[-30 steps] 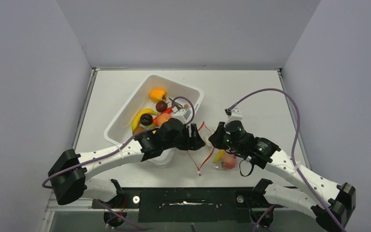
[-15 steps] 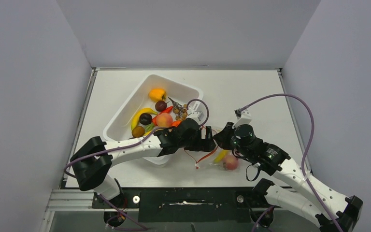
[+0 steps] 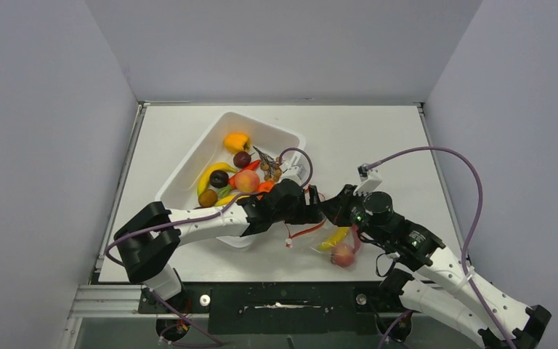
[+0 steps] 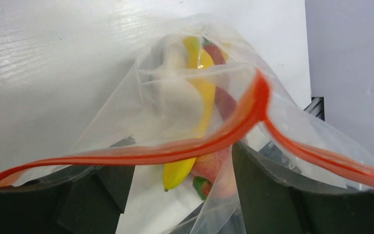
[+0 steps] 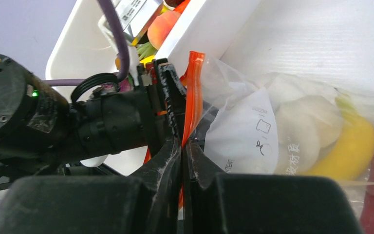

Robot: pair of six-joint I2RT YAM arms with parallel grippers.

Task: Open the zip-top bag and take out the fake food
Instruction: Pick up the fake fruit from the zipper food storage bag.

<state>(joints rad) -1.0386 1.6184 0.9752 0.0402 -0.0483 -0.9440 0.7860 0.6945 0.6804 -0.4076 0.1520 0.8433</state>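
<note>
Red-orange zip strip (image 4: 195, 146) is what the next move hangs on. In the left wrist view it runs crosswise, side to side, right in front of the left end effector (image 4: 180, 161). That end effector's two fingers stand well apart, with clear film draped over and between them but nothing pinched.

So the mouth of the zip-top bag (image 3: 332, 243) faces the left end effector. The bag's body trails away from it toward the near right of the bench (image 3: 385, 138), just beside the near corner of the white tub (image 3: 189, 169).

The right end effector (image 5: 182, 146) has its fingers pressed together on the strip, which rises straight out of the fingertips in its own view, so it holds one lip.

From above, the two end effectors meet almost tip to tip over the bag's mouth. The left arm is stretched low across the front of the tub with its wrist pointing right. The right arm reaches in from the near right corner with its wrist pointing left.

The left one is nearer to the free lip. I judge its job is to close on that lip and draw it away from the held one, across the strip's length. How far the strip is already parted I cannot tell.

The fake food is inside the bag: a yellow banana (image 4: 202, 97), a peach (image 3: 343, 254) and a dark red piece beside the banana. More lies in the tub.
</note>
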